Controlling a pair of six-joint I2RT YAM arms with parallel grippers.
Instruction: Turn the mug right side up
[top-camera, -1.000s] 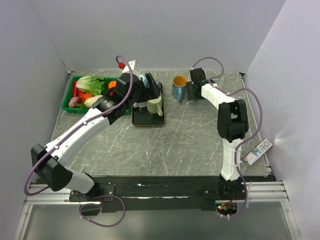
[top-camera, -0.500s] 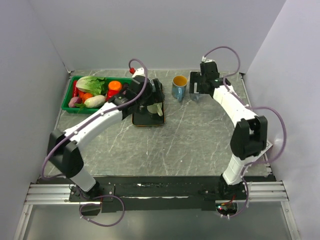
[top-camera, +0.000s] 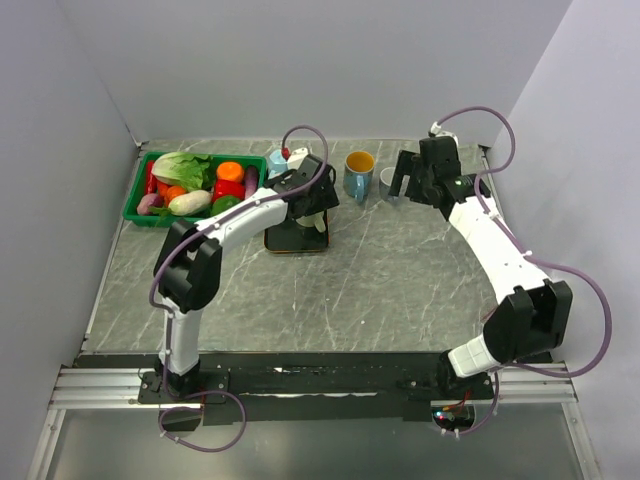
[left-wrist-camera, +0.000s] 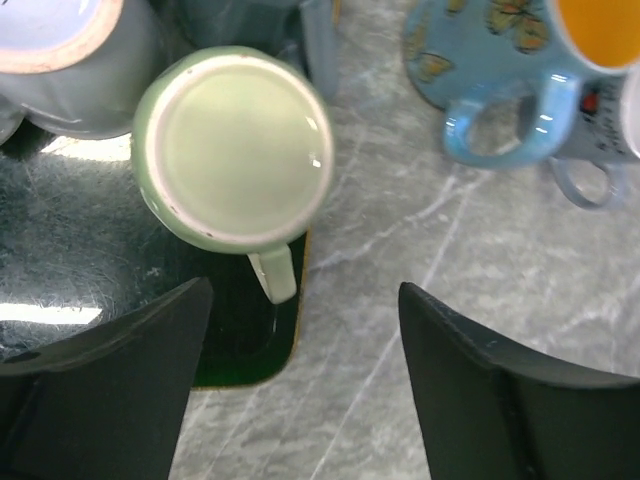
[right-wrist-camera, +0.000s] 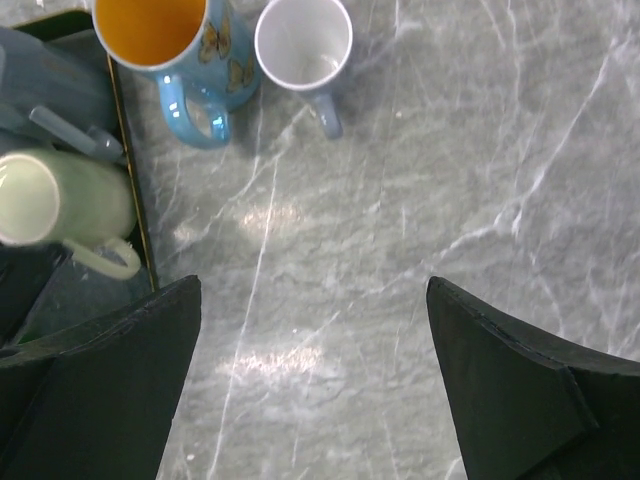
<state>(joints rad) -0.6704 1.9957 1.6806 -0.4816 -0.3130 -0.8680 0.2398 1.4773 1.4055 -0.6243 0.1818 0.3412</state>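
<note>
The pale green mug (left-wrist-camera: 235, 150) stands upside down on the dark tray (left-wrist-camera: 240, 355), base up, its handle pointing at the tray's near corner. My left gripper (left-wrist-camera: 305, 300) is open right above it, with the handle between the fingers. In the top view the left gripper (top-camera: 305, 203) covers most of the mug (top-camera: 316, 222). My right gripper (right-wrist-camera: 312, 290) is open and empty over bare table, and it sees the green mug (right-wrist-camera: 55, 205) at its left. In the top view the right gripper (top-camera: 407, 180) is at the back right.
A blue butterfly mug (top-camera: 358, 172) with an orange inside and a small white mug (right-wrist-camera: 303, 45) stand upright right of the tray. A grey upside-down mug (left-wrist-camera: 60, 60) shares the tray. A green crate (top-camera: 190, 185) of vegetables sits at the back left.
My left arm has swung right and now hovers over the tray. My right arm has drawn back to the right, away from the blue mug, and the white mug now shows beside it.
</note>
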